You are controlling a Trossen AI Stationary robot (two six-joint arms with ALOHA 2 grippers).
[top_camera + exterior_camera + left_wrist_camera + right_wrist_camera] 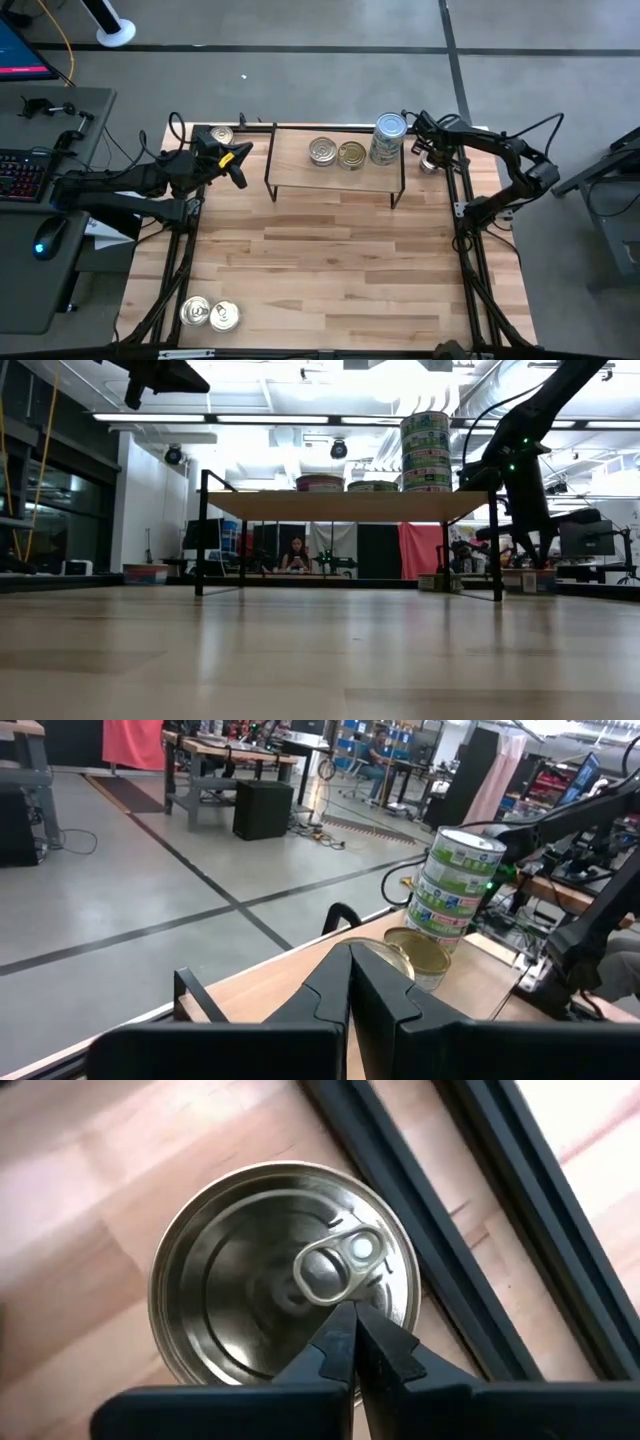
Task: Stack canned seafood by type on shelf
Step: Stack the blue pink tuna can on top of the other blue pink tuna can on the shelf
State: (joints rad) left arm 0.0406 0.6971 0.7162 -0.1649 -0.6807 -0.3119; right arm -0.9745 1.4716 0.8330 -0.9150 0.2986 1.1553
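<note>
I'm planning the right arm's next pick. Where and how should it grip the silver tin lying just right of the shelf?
Grip the silver tin across its round side wall, coming straight down. It lies flat on the table, pull-tab up, so the side wall can be gripped from above. The right tool, shut above the lid, must open first. Spread the fingers parallel to the black frame rail beside it.

On my feed, a keyboard with red backlight and a mouse sit on the grey desk left of the table; a seated person shows far behind.
</note>
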